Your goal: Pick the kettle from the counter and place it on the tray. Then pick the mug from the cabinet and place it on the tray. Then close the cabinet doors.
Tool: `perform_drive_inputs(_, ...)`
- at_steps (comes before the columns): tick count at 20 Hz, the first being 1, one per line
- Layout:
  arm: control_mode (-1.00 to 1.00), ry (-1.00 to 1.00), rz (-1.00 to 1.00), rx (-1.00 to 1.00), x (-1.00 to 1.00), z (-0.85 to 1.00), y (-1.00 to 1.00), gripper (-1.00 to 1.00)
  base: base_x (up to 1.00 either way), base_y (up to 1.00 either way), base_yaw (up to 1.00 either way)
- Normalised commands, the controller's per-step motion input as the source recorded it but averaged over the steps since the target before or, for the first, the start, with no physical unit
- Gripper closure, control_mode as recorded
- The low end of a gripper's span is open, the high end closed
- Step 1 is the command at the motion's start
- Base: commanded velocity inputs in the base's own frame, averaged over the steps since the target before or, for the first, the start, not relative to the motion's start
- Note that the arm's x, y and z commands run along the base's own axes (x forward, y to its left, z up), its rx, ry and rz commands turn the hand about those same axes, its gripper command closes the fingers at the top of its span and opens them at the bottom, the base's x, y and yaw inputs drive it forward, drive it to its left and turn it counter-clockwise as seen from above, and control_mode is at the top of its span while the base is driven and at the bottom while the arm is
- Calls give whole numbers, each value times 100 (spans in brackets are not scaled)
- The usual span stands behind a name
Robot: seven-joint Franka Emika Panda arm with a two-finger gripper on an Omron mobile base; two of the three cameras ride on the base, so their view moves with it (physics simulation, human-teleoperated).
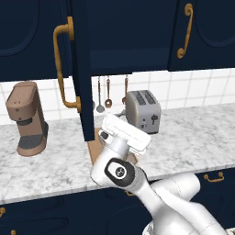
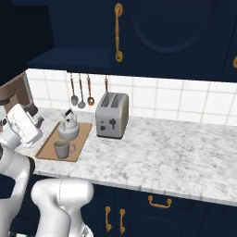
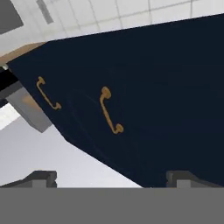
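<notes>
The gripper (image 3: pixel 111 177) stands with its jaws wide apart, holding nothing and touching nothing; its two dark tips frame a smooth navy panelled cabinet door (image 3: pixel 144 100) with a curved brass handle (image 3: pixel 109 109). Out from the hand, on the marbled stone counter (image 2: pixel 162 152), lies the flat wooden tray (image 2: pixel 46 149). On it stand the rounded silvery kettle (image 2: pixel 68 128) at the far end and the pale grey-green mug (image 2: pixel 62 148) nearer. Right of the tray is a boxy metal toaster (image 2: pixel 111 115). One tall cabinet door (image 1: pixel 79 69) appears to stand ajar, edge-on.
</notes>
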Motion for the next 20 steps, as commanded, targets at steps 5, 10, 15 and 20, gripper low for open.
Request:
perform_drive_inputs(5, -100, 11, -27, -10, -22, 1, 93, -100, 0, 0, 0)
perform_drive_inputs(10, -100, 11, -29, -11, -3, 5, 89, -100, 0, 0, 0)
perform_drive_inputs(15, -100, 10, -30, -19, 20, -15, 50, -100, 0, 0, 0)
perform_drive_inputs(20, -100, 5, -31, -21, 11, -1, 40, -100, 0, 0, 0)
